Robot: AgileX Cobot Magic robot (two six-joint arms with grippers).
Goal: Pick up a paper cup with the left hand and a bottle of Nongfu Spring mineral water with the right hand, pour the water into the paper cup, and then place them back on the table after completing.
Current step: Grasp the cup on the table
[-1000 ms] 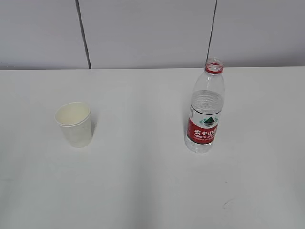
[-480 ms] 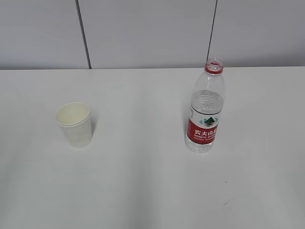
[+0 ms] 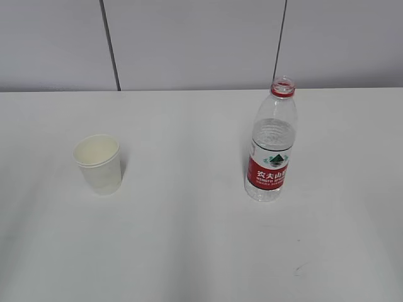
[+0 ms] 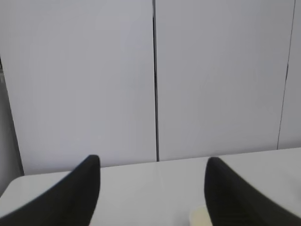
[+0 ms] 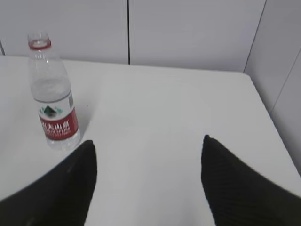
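Your left pincer (image 4: 153,197), black with two wide fingers, is spread, nothing between them. The white paper cup (image 4: 200,217) shows only as a pale rim at the bottom edge of the left wrist view, just inside the right finger (image 4: 230,197) and low, well beyond and below the pincer. From the outside camera the cup (image 3: 98,164) stands upright on the plain white counter (image 3: 189,239).

Your right pincer (image 5: 148,183), also black and wide-fingered, is likewise spread and holds nothing. The clear plastic Nongfu Spring bottle (image 5: 51,94) with its red label and red neck ring stands beyond the left finger (image 5: 61,188) and off to that side, outside the gap, not touching it. The bottle (image 3: 272,141) stands upright with no cap on it, well apart from the cup, and the clear water (image 3: 272,135) fills it to about the shoulder.

Both arms sit back from the counter: neither pincer appears in the exterior view. The left wrist camera looks nearly level at the grey panelled wall (image 4: 94,80); the right one tilts down over the counter top (image 5: 164,108).

Compared with a second ago, you see no real change outside: bottle and cup stand where they were, and no arm has come into that view.
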